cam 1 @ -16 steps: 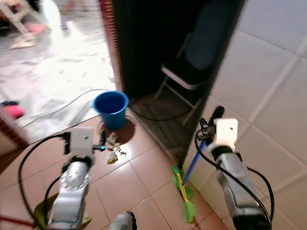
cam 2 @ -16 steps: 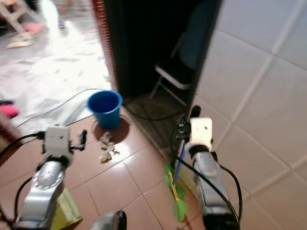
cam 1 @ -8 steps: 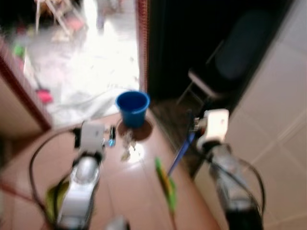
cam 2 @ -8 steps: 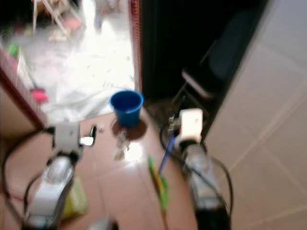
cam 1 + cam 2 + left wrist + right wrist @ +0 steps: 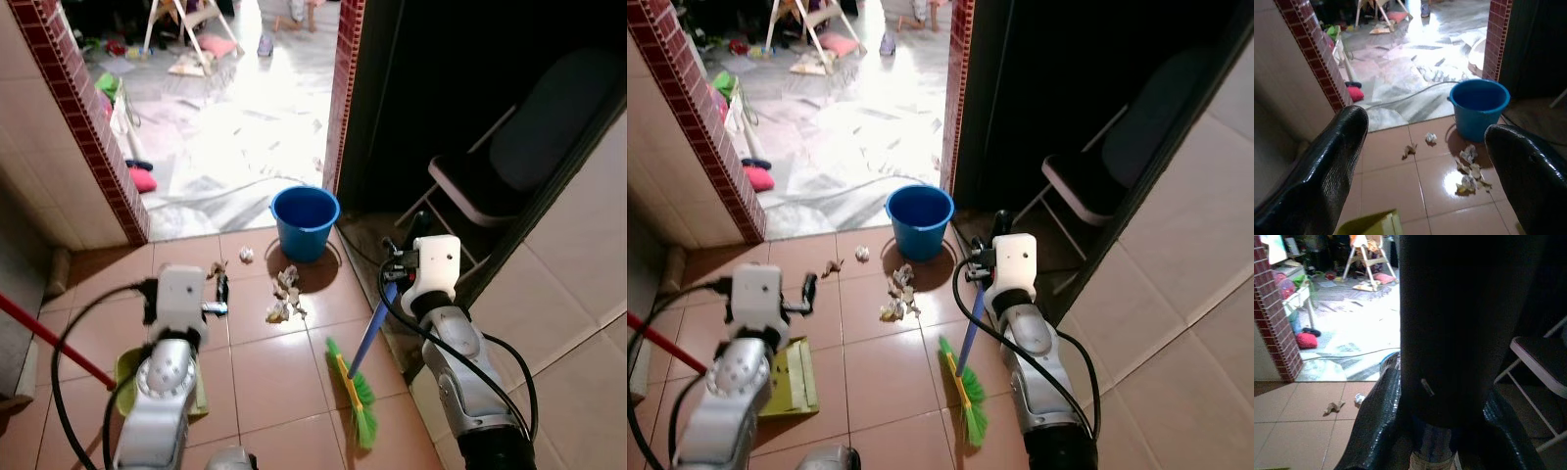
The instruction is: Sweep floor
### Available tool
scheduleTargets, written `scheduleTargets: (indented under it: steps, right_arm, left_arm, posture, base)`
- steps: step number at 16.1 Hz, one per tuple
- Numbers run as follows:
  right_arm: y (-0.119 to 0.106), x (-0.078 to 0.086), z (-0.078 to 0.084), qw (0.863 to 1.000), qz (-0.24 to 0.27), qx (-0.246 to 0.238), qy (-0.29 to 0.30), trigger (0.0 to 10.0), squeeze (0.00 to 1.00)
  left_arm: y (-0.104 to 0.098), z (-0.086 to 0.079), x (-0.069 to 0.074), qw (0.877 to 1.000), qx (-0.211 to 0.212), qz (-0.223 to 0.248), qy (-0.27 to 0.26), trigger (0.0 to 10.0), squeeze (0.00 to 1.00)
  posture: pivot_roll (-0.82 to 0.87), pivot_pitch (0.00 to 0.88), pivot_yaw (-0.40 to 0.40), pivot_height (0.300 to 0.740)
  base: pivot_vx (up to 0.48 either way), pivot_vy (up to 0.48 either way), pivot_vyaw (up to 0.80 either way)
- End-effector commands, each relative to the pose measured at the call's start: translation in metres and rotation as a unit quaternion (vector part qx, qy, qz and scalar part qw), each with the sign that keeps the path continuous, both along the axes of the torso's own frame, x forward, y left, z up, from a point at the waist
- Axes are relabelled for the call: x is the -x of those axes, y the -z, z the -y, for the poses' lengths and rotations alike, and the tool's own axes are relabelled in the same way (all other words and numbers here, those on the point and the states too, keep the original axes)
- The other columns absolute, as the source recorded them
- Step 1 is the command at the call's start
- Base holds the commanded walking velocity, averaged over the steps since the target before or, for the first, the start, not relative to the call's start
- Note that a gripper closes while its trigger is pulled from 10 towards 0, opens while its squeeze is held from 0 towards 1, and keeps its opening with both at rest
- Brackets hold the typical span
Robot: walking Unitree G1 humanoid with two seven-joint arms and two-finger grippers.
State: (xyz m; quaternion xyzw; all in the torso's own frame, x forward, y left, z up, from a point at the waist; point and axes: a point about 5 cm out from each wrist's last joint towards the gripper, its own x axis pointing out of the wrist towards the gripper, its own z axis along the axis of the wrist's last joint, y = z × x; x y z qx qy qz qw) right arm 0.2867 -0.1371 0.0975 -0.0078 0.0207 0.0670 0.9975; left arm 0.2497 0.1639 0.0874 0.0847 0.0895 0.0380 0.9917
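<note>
Broom (image 5: 359, 392) stands tilted on the brown tile floor (image 5: 274, 362), its green bristles down on a tile just in front of the robot and its blue handle rising to the right claw (image 5: 991, 262). That claw is closed around the handle; in the right wrist view the dark shaft sits tight between the two black fingers (image 5: 1376, 431). The left claw (image 5: 1430, 166) hangs above the floor with its fingers spread wide and nothing between them.

Ahead of the broom lies a small heap of crumpled paper scraps (image 5: 285, 297), with two more bits (image 5: 246, 255) a little to the left. A blue bucket (image 5: 305, 221) stands just beyond the heap, at the edge of a doorway framed in red brick. A yellow-green dustpan (image 5: 792, 377) lies flat on the tiles under the left arm, and a red pole (image 5: 44, 338) slants in from the left edge. A folding chair (image 5: 509, 157) sits in the dark recess to the right, beside a pale tiled wall (image 5: 578, 284).
</note>
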Motion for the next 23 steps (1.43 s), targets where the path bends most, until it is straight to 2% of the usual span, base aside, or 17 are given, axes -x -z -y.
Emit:
scheduleTargets:
  steps: [1,2,3,4,10,18,21,22,23]
  right_arm:
    - [-0.003,-0.001,0.006,1.0,0.012,0.002,0.015,3.2,0.0]
    - [-0.002,0.0,0.007,1.0,0.011,-0.001,0.017,0.0,0.0]
    - [0.002,0.001,0.008,1.0,0.008,0.007,0.026,0.0,0.0]
    - [0.003,0.001,0.007,1.0,0.004,0.003,0.028,10.0,0.0]
    - [-0.002,-0.006,0.0,1.0,0.022,-0.015,0.0,10.0,0.0]
    - [-0.002,-0.009,-0.009,0.999,0.03,-0.028,-0.021,10.0,0.0]
    - [-0.003,-0.01,-0.008,0.999,0.031,-0.021,-0.026,10.0,0.0]
    - [-0.003,-0.012,-0.006,0.999,0.029,-0.021,-0.029,10.0,0.0]
    - [-0.003,-0.012,-0.006,0.999,0.029,-0.021,-0.031,10.0,0.0]
  left_arm:
    - [-0.005,0.003,-0.007,1.0,0.001,0.01,0.007,10.0,0.0]
    - [-0.007,0.003,-0.01,1.0,0.003,0.015,0.006,10.0,0.0]
    - [-0.008,0.001,-0.011,1.0,0.005,0.016,0.001,10.0,0.0]
    - [-0.007,0.001,-0.01,1.0,0.011,0.011,0.005,10.0,0.0]
    - [-0.004,0.011,-0.011,0.999,0.046,-0.002,0.017,10.0,0.0]
    - [0.0,0.012,-0.01,0.999,0.04,-0.012,0.012,10.0,0.0]
    - [-0.003,0.012,-0.014,0.999,0.042,0.001,0.006,10.0,0.0]
    - [-0.007,0.012,-0.016,1.0,0.021,0.015,0.01,10.0,0.0]
    - [-0.008,0.012,-0.016,1.0,0.021,0.018,0.01,10.0,0.0]
  posture:
    - [-0.01,0.0,-0.034,0.74]
    - [-0.01,0.0,-0.029,0.74]
    - [-0.01,0.0,-0.022,0.74]
    - [-0.01,0.0,-0.015,0.74]
    - [0.0,0.0,0.0,0.74]
    - [0.01,0.0,0.01,0.74]
    - [0.0,0.0,0.002,0.74]
    - [0.0,0.0,-0.007,0.74]
    - [0.0,0.0,-0.009,0.74]
  base:
    - [0.0,0.0,0.0]
    - [0.0,0.0,0.0]
    - [0.0,0.0,0.0]
    - [0.0,0.0,0.0]
    - [0.0,0.371,0.0]
    - [0.0,0.48,0.65]
    - [0.0,0.421,0.62]
    - [0.0,0.0,0.0]
    - [0.0,0.0,0.0]
